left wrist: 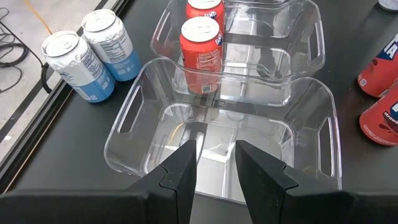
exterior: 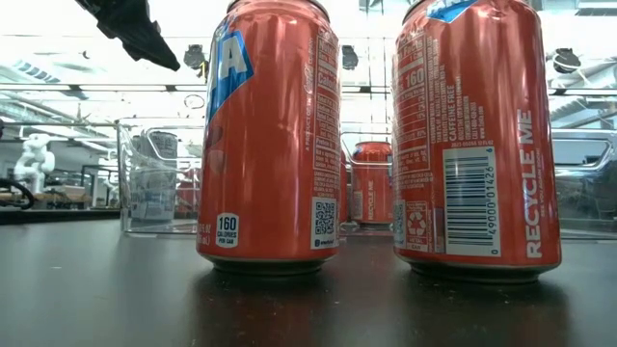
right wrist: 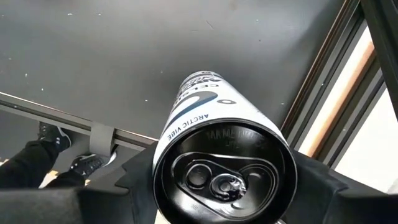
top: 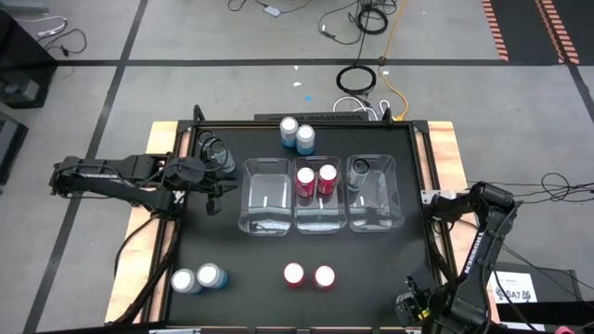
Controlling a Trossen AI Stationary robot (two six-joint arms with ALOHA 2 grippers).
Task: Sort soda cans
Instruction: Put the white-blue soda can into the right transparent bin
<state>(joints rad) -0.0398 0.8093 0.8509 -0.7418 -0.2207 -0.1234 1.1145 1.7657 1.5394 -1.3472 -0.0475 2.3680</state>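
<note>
right tool (right wrist: 224,186) grips a white can (right wrist: 217,143) printed "arctic vibe"

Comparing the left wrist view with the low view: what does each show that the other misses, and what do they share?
Only the left wrist view shows the empty left bin and the two light blue cans beside it. Only the low view shows the front red pair's labels close up and the room behind. Both show red cans inside the middle bin.
</note>
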